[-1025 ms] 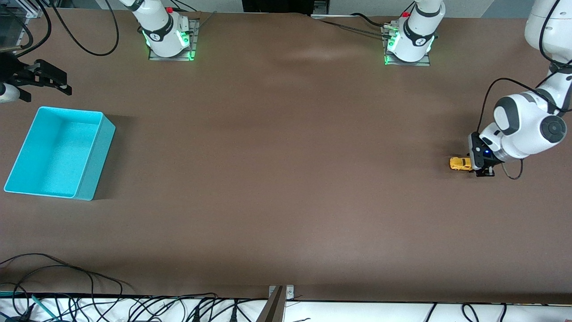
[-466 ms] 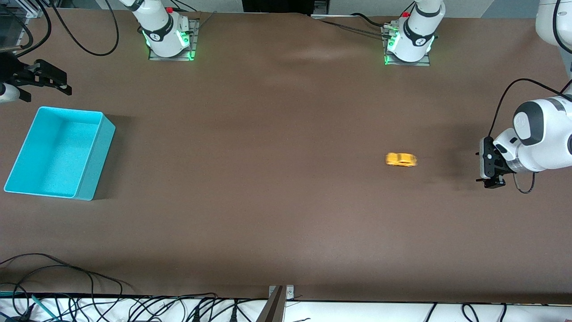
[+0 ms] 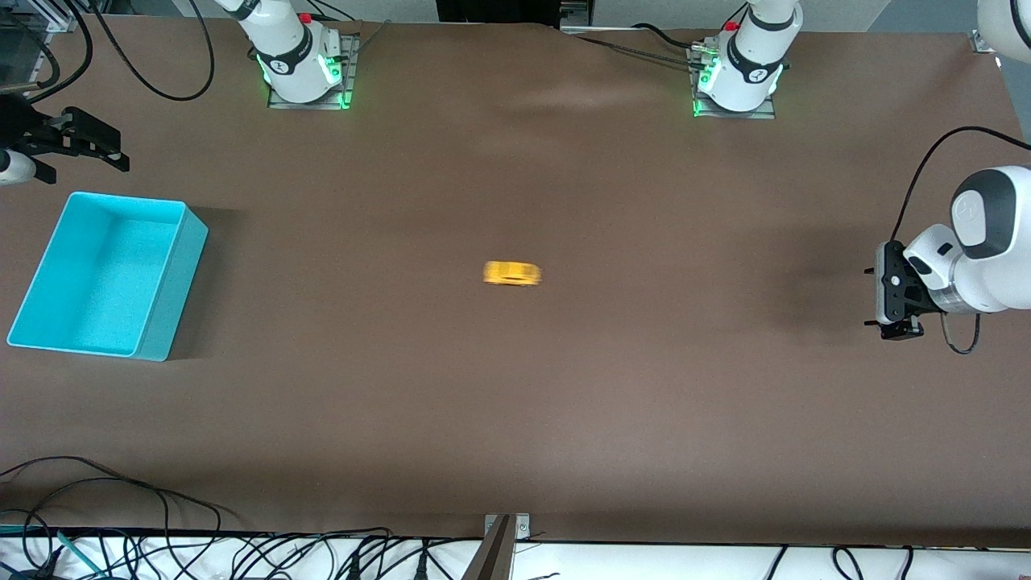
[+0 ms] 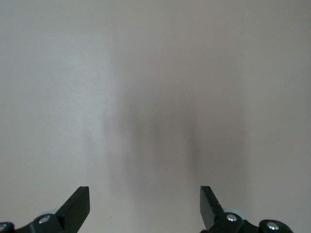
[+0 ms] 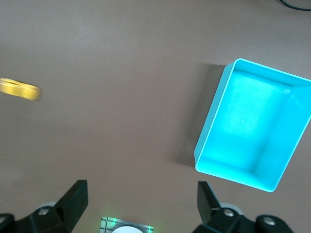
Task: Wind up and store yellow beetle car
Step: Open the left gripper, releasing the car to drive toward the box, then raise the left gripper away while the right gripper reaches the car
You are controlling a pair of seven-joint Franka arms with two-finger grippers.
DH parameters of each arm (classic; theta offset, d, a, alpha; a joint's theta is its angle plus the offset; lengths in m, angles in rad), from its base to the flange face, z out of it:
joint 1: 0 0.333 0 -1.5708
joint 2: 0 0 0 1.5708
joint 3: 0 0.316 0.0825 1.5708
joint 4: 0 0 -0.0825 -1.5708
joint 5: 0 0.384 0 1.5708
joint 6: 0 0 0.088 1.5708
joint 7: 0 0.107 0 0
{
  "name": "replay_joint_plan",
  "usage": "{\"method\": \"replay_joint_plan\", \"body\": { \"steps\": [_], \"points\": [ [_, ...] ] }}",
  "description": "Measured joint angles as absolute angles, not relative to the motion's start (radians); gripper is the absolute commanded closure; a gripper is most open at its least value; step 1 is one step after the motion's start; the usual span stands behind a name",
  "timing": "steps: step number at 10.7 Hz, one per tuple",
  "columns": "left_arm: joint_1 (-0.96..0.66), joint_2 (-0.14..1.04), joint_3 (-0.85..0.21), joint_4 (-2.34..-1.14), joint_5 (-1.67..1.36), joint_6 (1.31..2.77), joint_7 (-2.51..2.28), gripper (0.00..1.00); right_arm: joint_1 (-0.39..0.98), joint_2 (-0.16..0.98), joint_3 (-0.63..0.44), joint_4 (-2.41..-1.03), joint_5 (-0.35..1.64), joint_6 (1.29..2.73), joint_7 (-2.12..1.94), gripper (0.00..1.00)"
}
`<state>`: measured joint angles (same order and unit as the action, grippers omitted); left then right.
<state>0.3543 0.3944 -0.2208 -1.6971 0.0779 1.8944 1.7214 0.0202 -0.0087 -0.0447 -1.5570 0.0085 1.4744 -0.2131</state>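
The yellow beetle car [image 3: 512, 274] is on its wheels mid-table, streaked as it rolls, held by nothing; the right wrist view catches the car [image 5: 20, 89] at its edge. My left gripper [image 3: 879, 296] hangs open above bare table at the left arm's end, well apart from the car; in its wrist view the left gripper [image 4: 145, 204] has only tabletop between its fingers. My right gripper [image 3: 87, 167] waits open in the air at the right arm's end, beside the turquoise bin [image 3: 173, 282]. Its wrist view shows the right gripper [image 5: 142, 199] empty, with the bin [image 5: 210, 125] below.
The bin has nothing in it. Both arm bases [image 3: 304, 72] [image 3: 737, 76] stand along the table edge farthest from the front camera. Loose cables [image 3: 121, 491] lie by the nearest edge at the right arm's end. A metal bracket [image 3: 501, 540] sits mid-edge.
The left gripper opened, let go of the car and drew back and up. The car has rolled from the left arm's end to mid-table, toward the bin. The right arm has not moved.
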Motion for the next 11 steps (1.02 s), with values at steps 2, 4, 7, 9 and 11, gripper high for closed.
{"method": "replay_joint_plan", "body": {
  "steps": [2,4,7,9,11],
  "points": [
    [0.353,0.389,-0.238,-1.682,0.078,1.875,1.691,0.0,0.02,-0.009,-0.045,-1.557,0.008,1.474,-0.213,0.0],
    [0.355,0.392,-0.237,-1.683,0.078,1.865,1.688,0.0,0.02,-0.009,-0.045,-1.557,0.008,1.474,-0.213,0.0],
    [0.355,0.391,-0.245,-1.683,0.078,1.837,1.656,0.0,0.02,-0.009,-0.045,-1.557,0.008,1.474,-0.213,0.0],
    [0.354,0.38,-0.272,-1.677,0.078,1.817,1.618,0.0,0.02,-0.009,-0.045,-1.557,0.008,1.474,-0.213,0.0],
    [0.355,0.351,-0.286,-1.67,0.078,1.799,1.57,0.0,0.02,-0.009,-0.045,-1.557,0.008,1.474,-0.213,0.0]
  ]
}}
